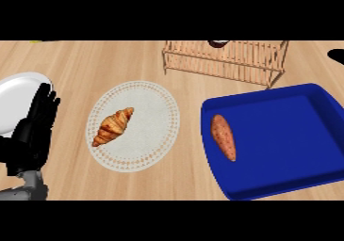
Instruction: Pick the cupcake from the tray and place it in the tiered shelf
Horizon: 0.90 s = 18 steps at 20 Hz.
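Carrying surface: counter [77, 61] of pale wood with fine grain running from the near edge to the far edge.
Tiered shelf [223, 63]: open frame of thin, light wooden slats at the counter's far edge, right of the middle; its top is cut off by the view.
Cupcake [217, 43]: a small, dark, rounded thing inside the shelf's far part. Only its lower piece shows, so the shape is unclear.
Tray [285, 136]: deep blue and glossy, rectangular with rounded corners and raised walls, lying towards the counter's near right corner.
Sweet potato [224, 137]: orange-brown, spindle-shaped, matt skin. It lies lengthwise just inside the tray's left wall.
Patterned plate [143, 94]: round, off-white, with a rim of small dotted rings, at the counter's middle.
Croissant [113, 126]: golden brown, ridged crescent on the patterned plate's left half.
White plate [18, 101]: plain and smooth, at the counter's left edge.
Left hand [35, 127]: black, with straight fingers pressed together and pointing to the far edge. It overlaps the white plate's right rim and holds nothing.
Right hand [339, 56]: only a black patch at the counter's right edge, beside the shelf; cannot tell its state.
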Each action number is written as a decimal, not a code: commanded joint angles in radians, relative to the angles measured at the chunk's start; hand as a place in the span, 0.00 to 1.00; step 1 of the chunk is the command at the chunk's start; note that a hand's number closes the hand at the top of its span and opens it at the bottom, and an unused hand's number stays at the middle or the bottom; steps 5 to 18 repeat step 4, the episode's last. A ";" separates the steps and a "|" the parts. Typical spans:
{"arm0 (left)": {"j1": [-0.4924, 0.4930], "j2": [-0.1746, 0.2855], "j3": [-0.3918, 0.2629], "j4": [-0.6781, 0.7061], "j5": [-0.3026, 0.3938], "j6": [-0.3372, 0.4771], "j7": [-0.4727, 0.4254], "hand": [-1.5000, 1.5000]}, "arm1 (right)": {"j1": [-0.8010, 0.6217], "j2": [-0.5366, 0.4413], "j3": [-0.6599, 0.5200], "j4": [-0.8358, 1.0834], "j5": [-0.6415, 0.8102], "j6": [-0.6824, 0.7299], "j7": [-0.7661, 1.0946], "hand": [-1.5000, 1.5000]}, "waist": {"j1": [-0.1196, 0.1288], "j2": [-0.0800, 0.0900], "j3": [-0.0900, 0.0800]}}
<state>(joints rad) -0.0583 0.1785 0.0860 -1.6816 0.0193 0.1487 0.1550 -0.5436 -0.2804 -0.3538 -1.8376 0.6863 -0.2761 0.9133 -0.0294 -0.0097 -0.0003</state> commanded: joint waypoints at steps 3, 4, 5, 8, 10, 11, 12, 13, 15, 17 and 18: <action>-0.005 0.006 0.003 -0.015 0.001 -0.023 0.012 0.50 | 0.166 -0.072 -0.092 -0.267 -0.144 0.147 0.077 0.00 | 0.019 0.006 0.000; -0.012 -0.011 -0.005 -0.004 -0.017 0.002 0.005 0.50 | 0.228 -0.039 -0.084 -0.375 -0.152 0.148 0.086 0.00 | 0.013 0.005 0.000; -0.012 -0.011 -0.005 -0.004 -0.017 0.002 0.005 0.50 | 0.228 -0.039 -0.084 -0.375 -0.152 0.148 0.086 0.00 | 0.013 0.005 0.000; -0.012 -0.011 -0.005 -0.004 -0.017 0.002 0.005 0.50 | 0.228 -0.039 -0.084 -0.375 -0.152 0.148 0.086 0.00 | 0.013 0.005 0.000; -0.012 -0.011 -0.005 -0.004 -0.017 0.002 0.005 0.50 | 0.228 -0.039 -0.084 -0.375 -0.152 0.148 0.086 0.00 | 0.013 0.005 0.000; -0.012 -0.011 -0.005 -0.004 -0.017 0.002 0.005 0.50 | 0.228 -0.039 -0.084 -0.375 -0.152 0.148 0.086 0.00 | 0.013 0.005 0.000; -0.012 -0.011 -0.005 -0.004 -0.017 0.002 0.005 0.50 | 0.228 -0.039 -0.084 -0.375 -0.152 0.148 0.086 0.00 | 0.013 0.005 0.000; -0.012 -0.011 -0.005 -0.004 -0.017 0.002 0.005 0.50 | 0.228 -0.039 -0.084 -0.375 -0.152 0.148 0.086 0.00 | 0.013 0.005 0.000; -0.012 -0.011 -0.005 -0.004 -0.017 0.002 0.005 0.50 | 0.228 -0.039 -0.084 -0.375 -0.152 0.148 0.086 0.00 | 0.013 0.005 0.000; -0.012 -0.011 -0.005 -0.004 -0.017 0.002 0.005 0.50 | 0.228 -0.039 -0.084 -0.375 -0.152 0.148 0.086 0.00 | 0.013 0.005 0.000; -0.012 -0.011 -0.005 -0.004 -0.017 0.002 0.005 0.50 | 0.228 -0.039 -0.084 -0.375 -0.152 0.148 0.086 0.00 | 0.013 0.005 0.000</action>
